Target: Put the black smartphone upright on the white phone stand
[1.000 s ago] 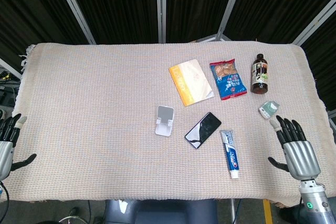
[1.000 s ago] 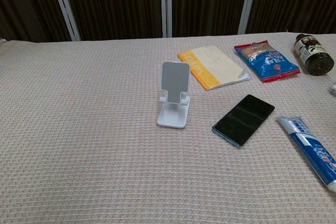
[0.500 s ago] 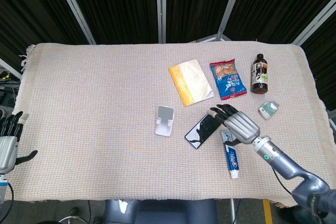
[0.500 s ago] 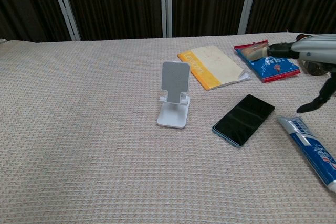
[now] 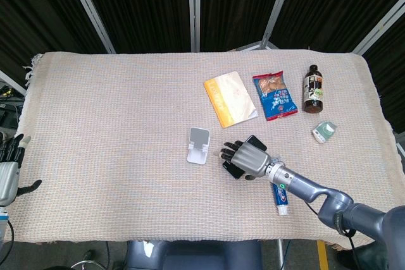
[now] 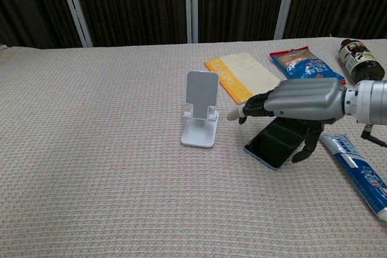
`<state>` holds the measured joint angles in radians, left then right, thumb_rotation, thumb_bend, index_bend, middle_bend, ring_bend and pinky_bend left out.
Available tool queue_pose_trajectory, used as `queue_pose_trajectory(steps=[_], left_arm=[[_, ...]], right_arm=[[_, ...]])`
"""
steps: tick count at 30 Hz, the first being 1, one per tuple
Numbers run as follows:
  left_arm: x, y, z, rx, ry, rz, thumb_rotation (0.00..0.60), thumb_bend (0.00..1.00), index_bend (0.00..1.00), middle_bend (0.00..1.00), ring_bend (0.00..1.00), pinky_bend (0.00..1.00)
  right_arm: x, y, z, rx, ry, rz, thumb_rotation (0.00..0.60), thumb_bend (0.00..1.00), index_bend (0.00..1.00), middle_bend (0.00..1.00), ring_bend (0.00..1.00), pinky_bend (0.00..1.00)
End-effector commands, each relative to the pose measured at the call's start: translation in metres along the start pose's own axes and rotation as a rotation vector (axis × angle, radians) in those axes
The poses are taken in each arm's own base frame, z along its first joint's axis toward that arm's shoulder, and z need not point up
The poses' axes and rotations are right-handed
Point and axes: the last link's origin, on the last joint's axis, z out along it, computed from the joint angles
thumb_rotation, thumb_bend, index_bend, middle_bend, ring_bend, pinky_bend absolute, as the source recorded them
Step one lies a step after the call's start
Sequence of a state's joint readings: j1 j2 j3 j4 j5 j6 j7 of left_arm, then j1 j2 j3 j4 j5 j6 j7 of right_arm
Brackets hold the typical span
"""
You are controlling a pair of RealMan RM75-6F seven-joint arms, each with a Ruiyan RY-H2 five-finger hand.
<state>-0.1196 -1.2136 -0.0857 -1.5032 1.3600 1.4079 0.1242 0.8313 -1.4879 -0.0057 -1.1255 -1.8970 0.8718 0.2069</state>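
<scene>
The black smartphone (image 6: 271, 145) lies flat on the cloth, right of the white phone stand (image 6: 200, 116). In the head view only the phone's (image 5: 255, 140) far corner and a bit of its near end show past my right hand (image 5: 247, 158). That right hand (image 6: 299, 102) hovers palm down just over the phone, fingers stretched out towards the stand (image 5: 199, 145), thumb hanging down by the phone's right edge. It holds nothing. My left hand (image 5: 7, 172) sits off the table's left edge with fingers apart, empty.
A yellow booklet (image 5: 230, 98), a blue snack packet (image 5: 274, 95) and a dark bottle (image 5: 313, 88) lie behind the phone. A toothpaste tube (image 6: 358, 173) lies just right of it, under my forearm. A small white-green packet (image 5: 324, 132) sits near the right edge.
My right hand has swept left from above the toothpaste and now covers the phone, lower over it. The phone and stand have not moved. The left hand is barely changed.
</scene>
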Motion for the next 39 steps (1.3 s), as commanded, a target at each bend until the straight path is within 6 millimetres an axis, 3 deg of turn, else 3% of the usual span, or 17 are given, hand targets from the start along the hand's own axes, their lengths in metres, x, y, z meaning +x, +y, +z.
queue_pose_trajectory(steps=[1,22,28,33,39], left_arm=[[0.000,0.000,0.000,0.001,0.000,0.000,0.600,0.00,0.00,0.00,0.00,0.00],[0.000,0.000,0.000,0.004,-0.002,0.001,0.600,0.00,0.00,0.00,0.00,0.00],[0.000,0.000,-0.001,0.004,-0.001,0.003,0.600,0.00,0.00,0.00,0.00,0.00],[-0.001,0.000,-0.001,0.002,-0.007,0.002,0.600,0.00,0.00,0.00,0.00,0.00],[0.000,0.001,-0.001,-0.001,-0.006,0.000,0.600,0.00,0.00,0.00,0.00,0.00]], right_arm=[[-0.006,0.000,0.004,0.005,-0.023,-0.056,0.600,0.03,0.09,0.19,0.13,0.28],[-0.029,0.021,0.001,-0.018,-0.026,-0.253,0.600,0.02,0.16,0.23,0.16,0.28],[-0.033,0.024,0.000,-0.021,-0.031,-0.264,0.600,0.09,0.28,0.37,0.27,0.29],[-0.034,0.025,-0.001,-0.013,0.003,-0.307,0.600,0.16,0.45,0.45,0.36,0.31],[-0.029,0.028,-0.005,-0.007,0.064,-0.354,0.600,0.17,0.48,0.48,0.39,0.31]])
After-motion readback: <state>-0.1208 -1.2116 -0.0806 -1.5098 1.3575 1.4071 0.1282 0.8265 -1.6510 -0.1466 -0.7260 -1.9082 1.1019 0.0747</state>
